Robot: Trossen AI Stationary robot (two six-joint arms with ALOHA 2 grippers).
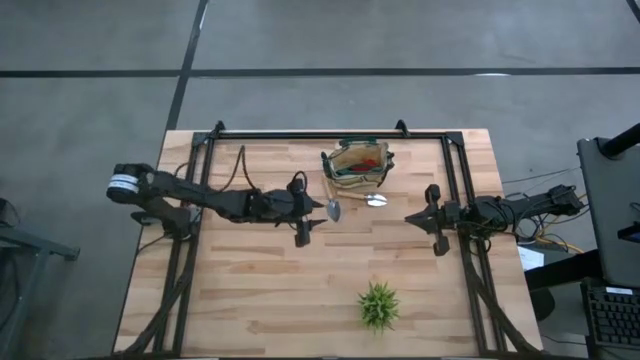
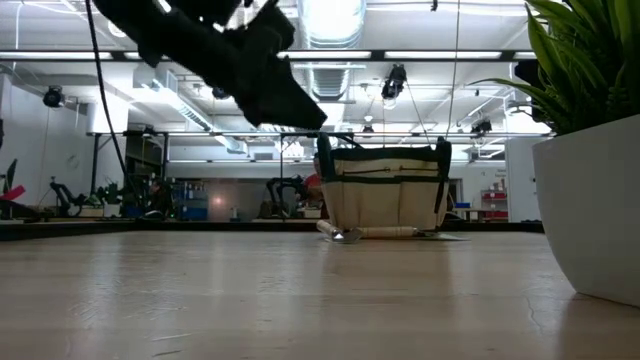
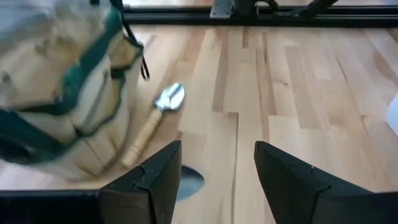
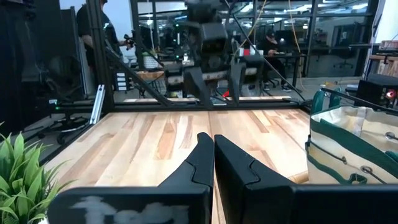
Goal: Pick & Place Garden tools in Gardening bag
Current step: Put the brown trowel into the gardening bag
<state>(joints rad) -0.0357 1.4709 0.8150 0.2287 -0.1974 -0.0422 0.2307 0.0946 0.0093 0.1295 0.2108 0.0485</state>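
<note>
Garden tools were in two places. Some sat inside the gardening bag [image 1: 357, 165], and a red-and-black item [image 1: 369, 160] showed in its open top in the high view. The bag stood on the wooden table [image 1: 250, 290] near the far edge, a bit right of the middle. It was tan with green trim.

One trowel [image 3: 157, 117] lay flat on the table right at the foot of the bag. It had a wooden handle and a shiny metal scoop. In the left wrist view its handle lay along the bottom of the bag, with the scoop pointing away. A second trowel with a wooden handle lay on the table just in front of the bag, near the first trowel's handle end.

The left gripper [image 1: 312, 209] hung above the table just left of the trowels. Its two dark fingers [image 3: 149, 180] were spread apart and held nothing.

The right gripper [image 1: 412, 216] waited to the right of the bag, well apart from it. Its fingers [image 4: 198, 163] were pressed together with nothing between them.

A spiky green plant [image 1: 379, 305] in a white pot stood near the front edge of the table, far from the bag.
</note>
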